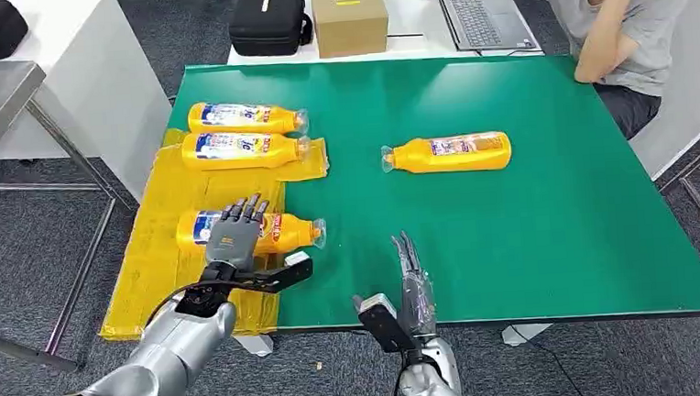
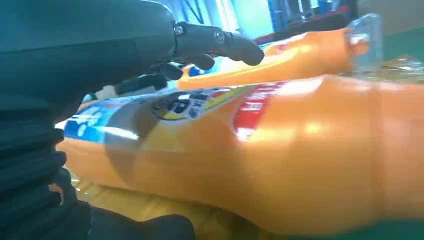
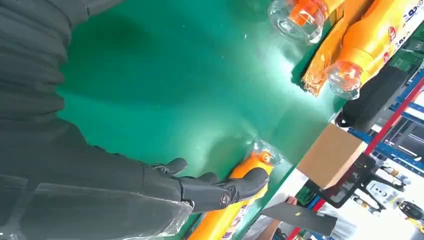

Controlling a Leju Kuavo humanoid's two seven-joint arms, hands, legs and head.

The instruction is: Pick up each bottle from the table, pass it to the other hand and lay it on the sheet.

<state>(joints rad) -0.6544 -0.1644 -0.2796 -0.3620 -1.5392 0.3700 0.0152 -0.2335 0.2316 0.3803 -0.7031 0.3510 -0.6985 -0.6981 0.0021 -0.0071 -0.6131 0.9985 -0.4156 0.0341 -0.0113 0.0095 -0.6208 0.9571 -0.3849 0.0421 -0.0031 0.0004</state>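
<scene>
Green table, yellow sheet, grey floor.
Head view: my left hand (image 1: 236, 232), fingers spread, lies over the near bottle (image 1: 280, 232) on the sheet (image 1: 148, 265); my right hand (image 1: 413, 277) is open, empty; fourth bottle (image 1: 449, 152) well beyond it. Left wrist view: contact unclear.

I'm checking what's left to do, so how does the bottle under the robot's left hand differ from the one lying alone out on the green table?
The near bottle lies on the yellow sheet, cap pointing toward the robot's right; the lone bottle lies on the bare green table, cap pointing toward the robot's left. The left hand is over the near bottle, fingers spread; no hand is at the lone one, and the right hand is well short of it. Both are orange, labelled, clear-capped and lying flat.
</scene>
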